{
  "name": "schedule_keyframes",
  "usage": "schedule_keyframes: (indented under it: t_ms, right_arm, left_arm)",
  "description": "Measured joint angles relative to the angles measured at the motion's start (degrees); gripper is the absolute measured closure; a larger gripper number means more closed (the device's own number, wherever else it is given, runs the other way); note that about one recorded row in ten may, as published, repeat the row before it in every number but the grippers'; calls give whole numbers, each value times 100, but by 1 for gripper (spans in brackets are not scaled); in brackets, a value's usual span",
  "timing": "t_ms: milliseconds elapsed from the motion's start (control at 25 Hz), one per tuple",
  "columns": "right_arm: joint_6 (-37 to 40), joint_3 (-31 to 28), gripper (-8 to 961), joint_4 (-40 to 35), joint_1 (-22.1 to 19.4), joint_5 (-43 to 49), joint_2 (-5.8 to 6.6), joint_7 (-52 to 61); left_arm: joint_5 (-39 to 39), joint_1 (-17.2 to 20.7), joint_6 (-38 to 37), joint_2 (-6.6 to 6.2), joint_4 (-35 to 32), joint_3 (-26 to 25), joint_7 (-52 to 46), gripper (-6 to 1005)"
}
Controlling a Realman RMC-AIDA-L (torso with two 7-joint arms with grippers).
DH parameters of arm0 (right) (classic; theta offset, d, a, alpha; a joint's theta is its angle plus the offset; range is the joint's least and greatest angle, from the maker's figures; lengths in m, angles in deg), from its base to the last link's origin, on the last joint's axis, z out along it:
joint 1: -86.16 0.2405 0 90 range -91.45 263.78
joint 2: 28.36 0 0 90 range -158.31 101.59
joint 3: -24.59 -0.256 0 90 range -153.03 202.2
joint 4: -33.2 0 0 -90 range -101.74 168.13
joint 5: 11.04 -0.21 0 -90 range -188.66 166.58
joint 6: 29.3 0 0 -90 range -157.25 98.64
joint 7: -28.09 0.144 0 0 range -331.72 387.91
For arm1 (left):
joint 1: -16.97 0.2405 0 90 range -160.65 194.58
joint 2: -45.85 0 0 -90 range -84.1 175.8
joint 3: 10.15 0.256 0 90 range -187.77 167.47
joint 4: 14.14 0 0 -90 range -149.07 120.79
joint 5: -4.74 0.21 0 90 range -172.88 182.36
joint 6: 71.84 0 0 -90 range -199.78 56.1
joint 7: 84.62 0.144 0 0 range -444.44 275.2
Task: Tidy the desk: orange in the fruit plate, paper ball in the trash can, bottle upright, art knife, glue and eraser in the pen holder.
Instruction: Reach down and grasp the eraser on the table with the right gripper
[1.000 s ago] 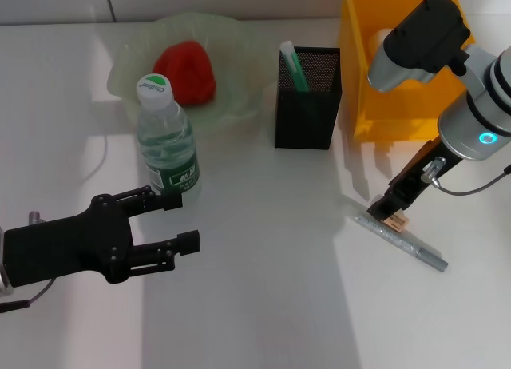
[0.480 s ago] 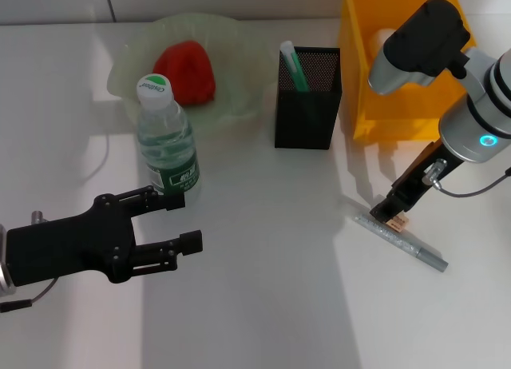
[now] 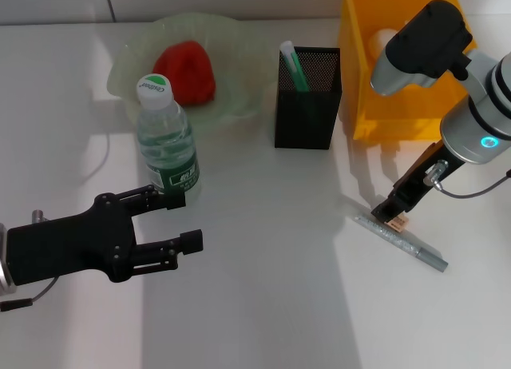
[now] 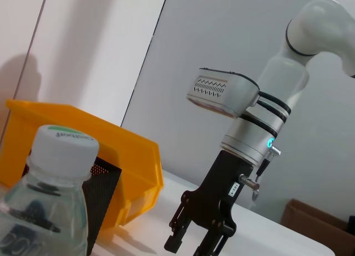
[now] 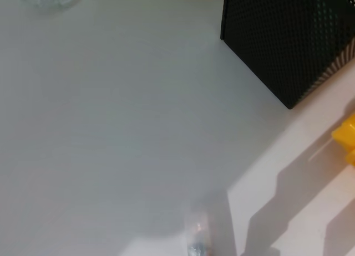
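My right gripper (image 3: 391, 215) sits at the right of the head view, fingertips down on the desk (image 3: 263, 305), and a small tan block, the eraser (image 3: 398, 221), shows right at the tips. I cannot tell whether the jaws are pinched on it or merely standing beside it. The grey art knife (image 3: 402, 243) lies slanted on the desk directly below those tips, touching or nearly touching them. In the left wrist view the same gripper (image 4: 195, 244) hangs from its black mount with the fingers pointing down.

My left gripper (image 3: 172, 221) is at the lower left of the head view, jaws spread wide and holding nothing, its upper finger just beside the base of the bottle (image 3: 166, 139), which stands upright with its white cap on.

Above the bottle, upper left, the orange (image 3: 186, 72) rests inside the fruit plate (image 3: 231, 33). The pen holder (image 3: 308, 97) stands upper centre with a green-and-white pen in it, and the trash can (image 3: 399, 89) is just right of it, with something pale inside.
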Motion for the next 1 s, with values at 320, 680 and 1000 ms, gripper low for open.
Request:
schedule_keyframes:
  t_ms: [320,680,1000]
  right_arm:
    - [-59,83,345,55,-5,-14,-11,21]
    - [-131,148,346,158,17,-14,-13,51]
    - [-104,221,414,154,25,-17,-13,68]
  left_arm:
    - [0,0,5,0,0,0,3,212]
    - [0,8,9,0,0,0,7,212]
    - [0,18,23,0,0,0,9,212]
